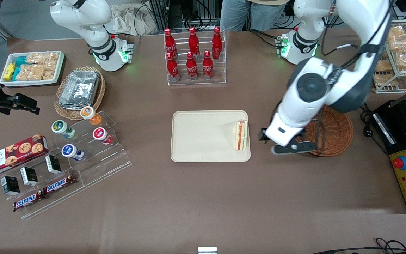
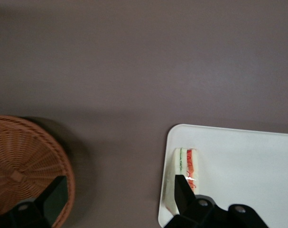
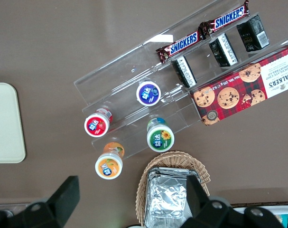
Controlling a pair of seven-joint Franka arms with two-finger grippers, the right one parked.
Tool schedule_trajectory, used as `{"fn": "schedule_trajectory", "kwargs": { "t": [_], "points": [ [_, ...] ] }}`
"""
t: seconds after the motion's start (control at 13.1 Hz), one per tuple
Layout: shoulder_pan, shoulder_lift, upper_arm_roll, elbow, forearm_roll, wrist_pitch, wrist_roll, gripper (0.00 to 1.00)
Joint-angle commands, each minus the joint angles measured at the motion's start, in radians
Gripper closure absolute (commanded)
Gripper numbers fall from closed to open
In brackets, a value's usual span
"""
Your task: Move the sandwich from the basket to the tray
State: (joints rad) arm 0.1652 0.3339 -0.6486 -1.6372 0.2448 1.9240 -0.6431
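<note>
Your table (image 1: pixel 203 197) is the broad brown surface under everything. On it, the tray (image 1: pixel 203 141) lies flat, toward the parked arm's end from your jaws, with its nearest short rim just beside them. The basket (image 1: pixel 333 132) sits on the working arm's side of the jaws, partly covered by the arm in the front view; in the wrist view one finger overlaps its woven rim (image 2: pixel 25 161), and what shows of its inside holds nothing.

Your gripper (image 1: pixel 283 143) hangs over bare table in the gap between tray and basket, touching neither the sandwich nor the tray. The jaws stand wide apart and grip nothing: in the wrist view one of the fingers (image 2: pixel 51 197) shows over the basket's edge and the other over the tray's edge, with open table between them.

The sandwich (image 1: pixel 241 134) rests on the tray, right at the short rim closest to your jaws, standing on one side with its layered cut edge up, so you see the orange-red and green filling. In the wrist view the sandwich (image 2: pixel 184 166) lies just past the tip of the finger on the tray side, which hides part of it.
</note>
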Motion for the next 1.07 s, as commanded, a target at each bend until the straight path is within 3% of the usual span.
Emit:
{"fn": "schedule_trajectory", "kwargs": {
  "t": [0.0, 0.08, 0.3, 0.38, 0.46, 0.61, 0.91, 0.99],
  "points": [
    [0.060, 0.005, -0.009, 0.094, -0.038, -0.085, 0.039, 0.00],
    [0.095, -0.012, -0.019, 0.096, -0.041, -0.117, 0.103, 0.00],
    [0.213, -0.087, -0.008, 0.105, -0.145, -0.197, 0.297, 0.00],
    [0.209, -0.107, 0.032, 0.108, -0.163, -0.226, 0.339, 0.00],
    [0.132, -0.124, 0.152, 0.118, -0.174, -0.243, 0.374, 0.00],
    [-0.055, -0.179, 0.448, 0.126, -0.264, -0.250, 0.387, 0.00],
    [-0.232, -0.295, 0.686, 0.083, -0.300, -0.300, 0.395, 0.00],
    [-0.242, -0.299, 0.690, 0.083, -0.297, -0.301, 0.396, 0.00]
  ]
}}
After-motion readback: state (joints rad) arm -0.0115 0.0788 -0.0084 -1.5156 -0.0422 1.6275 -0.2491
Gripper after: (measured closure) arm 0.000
